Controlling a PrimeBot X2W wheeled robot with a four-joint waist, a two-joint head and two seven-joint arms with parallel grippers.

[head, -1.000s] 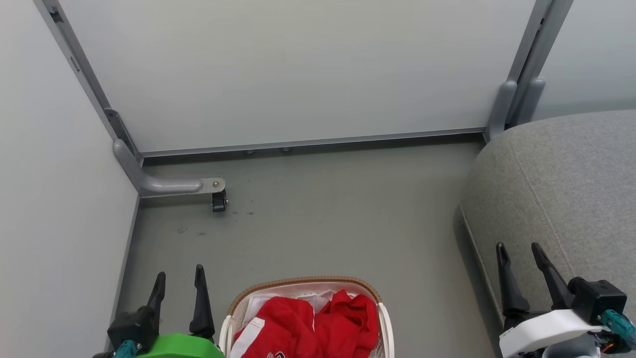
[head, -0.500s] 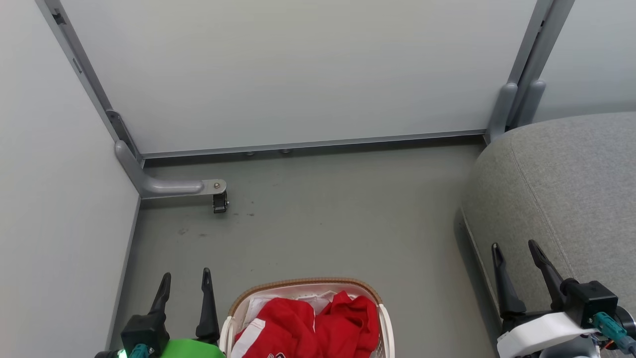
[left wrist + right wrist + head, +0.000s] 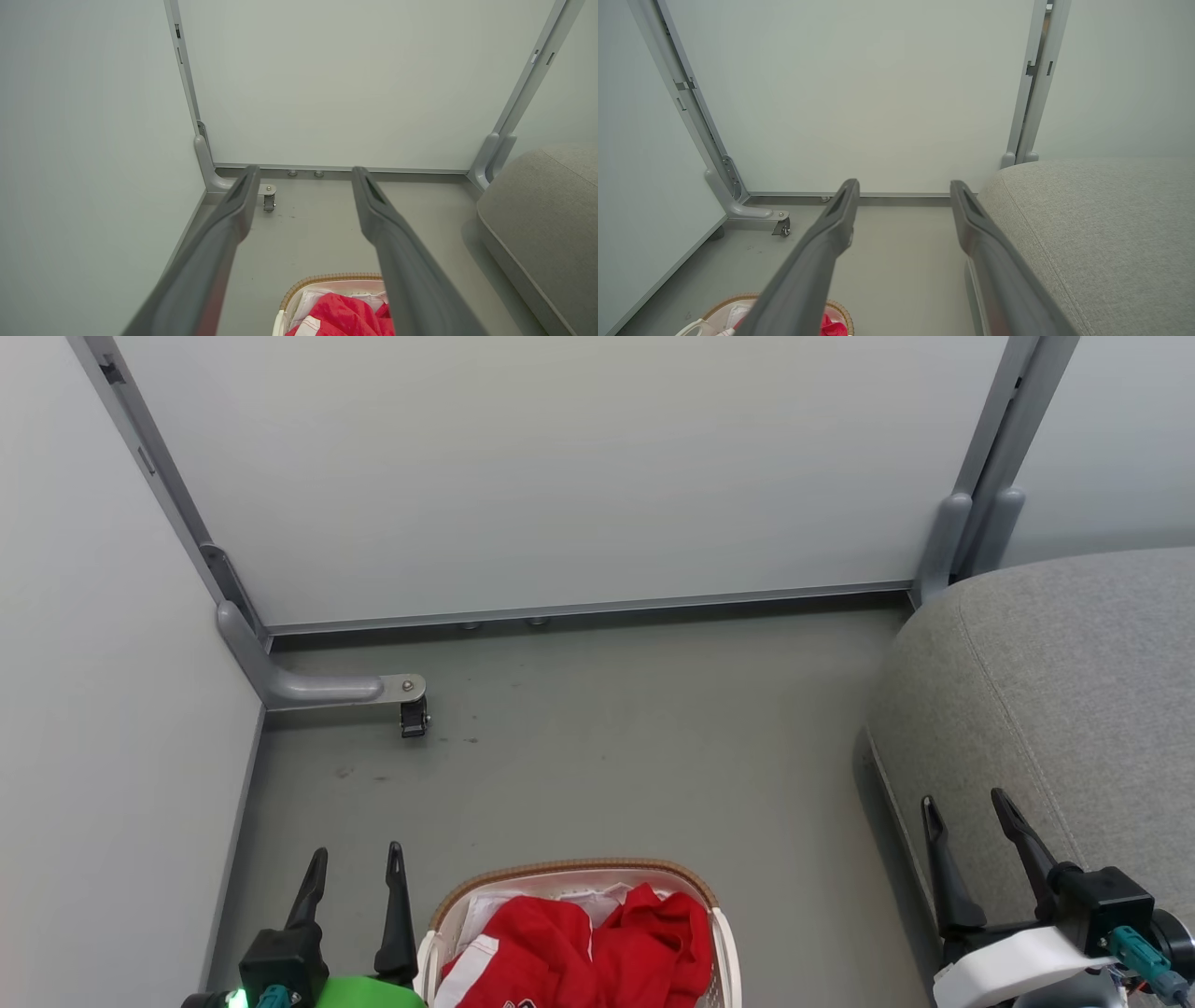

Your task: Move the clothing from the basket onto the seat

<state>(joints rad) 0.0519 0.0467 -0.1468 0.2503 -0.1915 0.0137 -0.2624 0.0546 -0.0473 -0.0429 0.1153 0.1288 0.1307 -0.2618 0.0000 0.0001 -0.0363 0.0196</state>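
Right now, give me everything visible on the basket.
The basket is oval, white plastic with a tan woven rim and a white fabric liner showing inside its far wall. It stands upright on the grey floor, cut off by the head view's bottom edge, left of the seat and apart from it. Red clothing is heaped inside. A white handle shows at its left side.

The grey floor (image 3: 607,756) before me carries the basket (image 3: 579,868). Right of the basket sits the seat (image 3: 1074,691); beyond the basket's left, a caster (image 3: 413,719).
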